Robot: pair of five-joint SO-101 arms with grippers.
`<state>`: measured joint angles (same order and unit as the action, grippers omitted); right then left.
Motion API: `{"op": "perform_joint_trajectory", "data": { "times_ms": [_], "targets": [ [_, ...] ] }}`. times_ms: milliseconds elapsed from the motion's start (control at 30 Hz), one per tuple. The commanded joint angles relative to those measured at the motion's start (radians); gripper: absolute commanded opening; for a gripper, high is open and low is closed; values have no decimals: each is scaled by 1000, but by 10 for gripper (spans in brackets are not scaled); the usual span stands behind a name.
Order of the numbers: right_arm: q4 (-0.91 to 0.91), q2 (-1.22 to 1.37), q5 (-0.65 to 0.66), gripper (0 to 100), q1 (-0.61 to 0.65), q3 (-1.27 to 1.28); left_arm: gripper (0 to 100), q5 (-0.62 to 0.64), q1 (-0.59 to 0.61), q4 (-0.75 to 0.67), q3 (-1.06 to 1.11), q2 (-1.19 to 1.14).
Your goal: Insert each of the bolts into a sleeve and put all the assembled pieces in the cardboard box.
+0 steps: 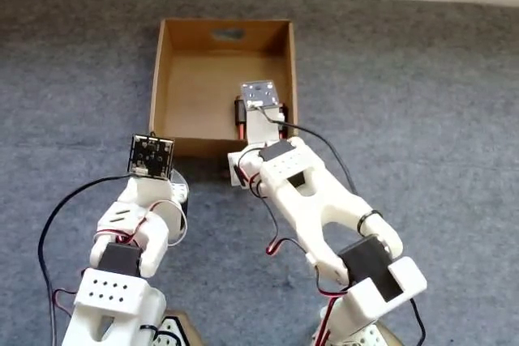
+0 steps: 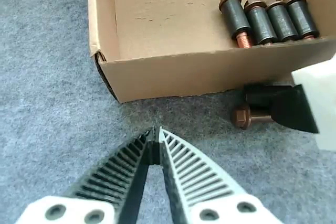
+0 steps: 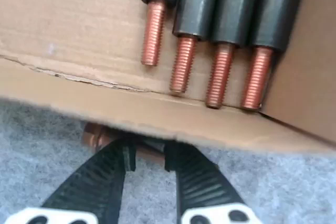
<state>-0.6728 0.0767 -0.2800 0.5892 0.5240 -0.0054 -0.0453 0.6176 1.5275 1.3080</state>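
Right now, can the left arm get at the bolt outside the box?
Probably not cleanly: nothing lies between the left hand and the bolt on the carpet, but the right hand covers its shank, leaving just the head free.

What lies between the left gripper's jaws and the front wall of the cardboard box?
Bare grey carpet, seen in the left wrist view. The left gripper, jaws shut, faces the cardboard box; the loose bolt lies off to one side.
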Motion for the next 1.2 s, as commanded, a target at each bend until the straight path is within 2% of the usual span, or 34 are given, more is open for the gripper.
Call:
{"op": "perform_joint_trajectory", "data": {
  "times_ms": [0, 300, 600, 833, 1000, 1167],
  "targets": [
    [8, -7, -9, 33, 4, -27, 11, -34, 13, -18, -7, 13],
    [-70, -41, -9, 30, 10, -24, 11, -34, 13, -18, -7, 13],
    [-162, -317, -6, 29, 67, 108, 11, -34, 13, -18, -8, 13],
    [-159, -401, 215, 36, 73, 142, 11, -34, 13, -18, -8, 13],
    [-159, -292, 382, 166, 73, 90, 11, -34, 13, -18, -7, 13],
    [-159, -147, 463, 183, 73, -16, 11, -34, 13, -18, -7, 13]
  ]
}}
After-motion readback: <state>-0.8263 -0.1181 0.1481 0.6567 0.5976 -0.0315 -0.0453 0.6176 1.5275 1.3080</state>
